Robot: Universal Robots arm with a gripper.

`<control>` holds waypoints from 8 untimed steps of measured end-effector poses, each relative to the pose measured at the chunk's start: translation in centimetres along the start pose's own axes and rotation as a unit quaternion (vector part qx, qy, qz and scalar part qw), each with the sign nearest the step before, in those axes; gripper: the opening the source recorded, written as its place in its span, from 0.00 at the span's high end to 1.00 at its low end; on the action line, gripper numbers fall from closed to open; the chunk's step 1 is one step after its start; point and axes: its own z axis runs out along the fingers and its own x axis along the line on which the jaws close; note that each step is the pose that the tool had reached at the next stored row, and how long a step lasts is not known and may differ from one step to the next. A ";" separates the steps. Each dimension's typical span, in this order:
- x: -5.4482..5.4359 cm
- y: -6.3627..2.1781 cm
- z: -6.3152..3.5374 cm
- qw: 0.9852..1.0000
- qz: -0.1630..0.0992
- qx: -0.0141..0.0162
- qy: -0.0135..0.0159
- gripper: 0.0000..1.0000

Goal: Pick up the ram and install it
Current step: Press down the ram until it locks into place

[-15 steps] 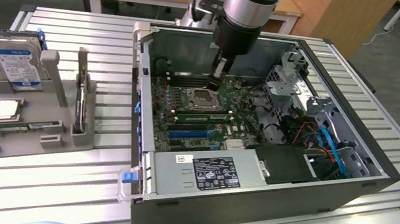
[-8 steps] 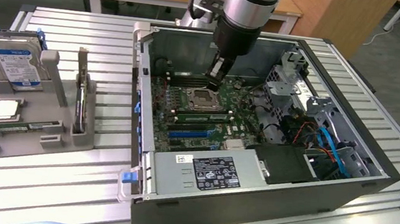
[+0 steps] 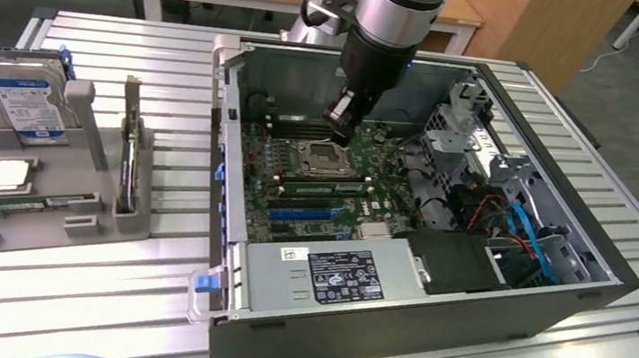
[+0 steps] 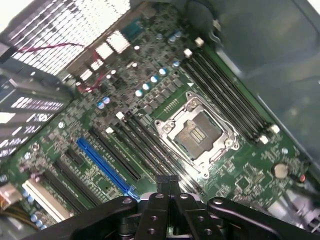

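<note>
My gripper (image 3: 340,125) hangs inside the open computer case (image 3: 400,324), low over the motherboard (image 3: 306,196), just past the far side of the empty processor socket (image 3: 322,155). In the wrist view the gripper (image 4: 167,181) is shut, fingertips pressed together with nothing between them, above the dark memory slots (image 4: 145,150) beside the socket (image 4: 196,131). A ram (image 3: 49,201), a narrow green stick, lies in the grey parts holder (image 3: 109,223) at the exterior view's left, well away from the gripper.
The holder also carries a silver hard drive (image 3: 28,101) with a blue-white label, a square silver processor chip (image 3: 9,173) and an upright card (image 3: 128,148). A drive cage (image 3: 475,134), cables (image 3: 529,243) and a power supply (image 3: 333,275) crowd the case.
</note>
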 end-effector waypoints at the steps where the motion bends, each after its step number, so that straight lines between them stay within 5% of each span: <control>1: 0.0 0.00 0.02 1.000 0.009 0.000 -0.001 0.90; 8: 0.0 0.00 0.06 0.998 0.066 0.003 -0.004 0.90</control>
